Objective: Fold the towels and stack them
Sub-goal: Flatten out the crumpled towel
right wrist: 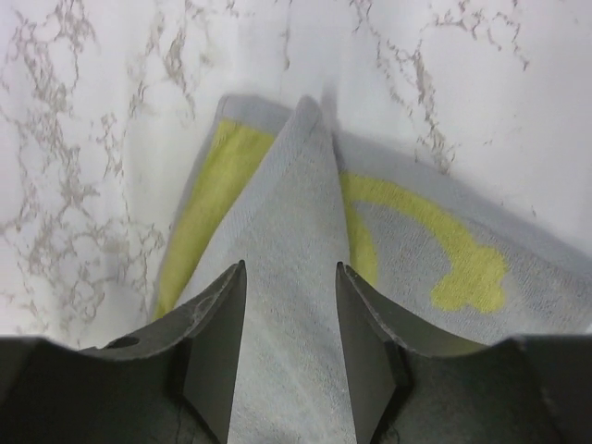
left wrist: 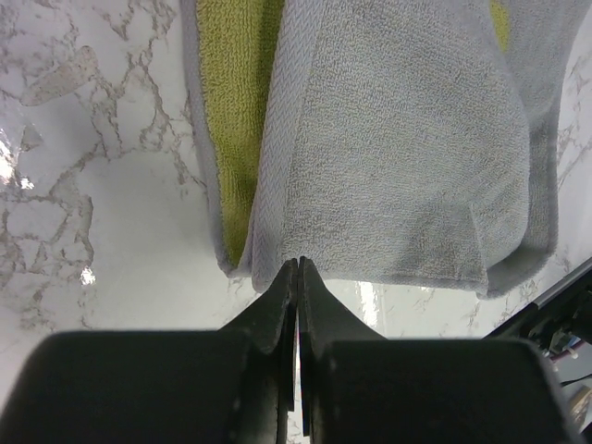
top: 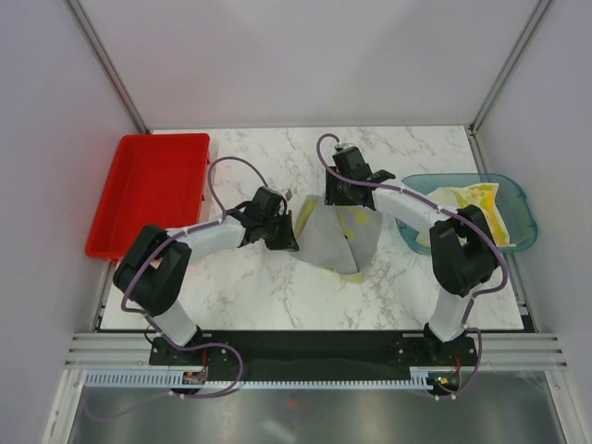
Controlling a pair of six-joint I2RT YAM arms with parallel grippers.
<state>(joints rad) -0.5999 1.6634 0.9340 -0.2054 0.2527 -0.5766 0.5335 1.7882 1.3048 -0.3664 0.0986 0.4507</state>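
Grey towel (top: 340,245) with yellow-green markings lies on the counter (top: 250,296), just ahead of the left gripper (left wrist: 298,265), whose jaws are pressed together at its hem. The spread right gripper (right wrist: 290,277) is empty, above the towel.

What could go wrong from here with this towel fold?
1. The left tool is shut right at the hem of the towel, but has no bite on it yet. The edge may slip out when pulled.
2. The right tool stands open above the towel. Moving it too low could drag the cloth and skew the fold.
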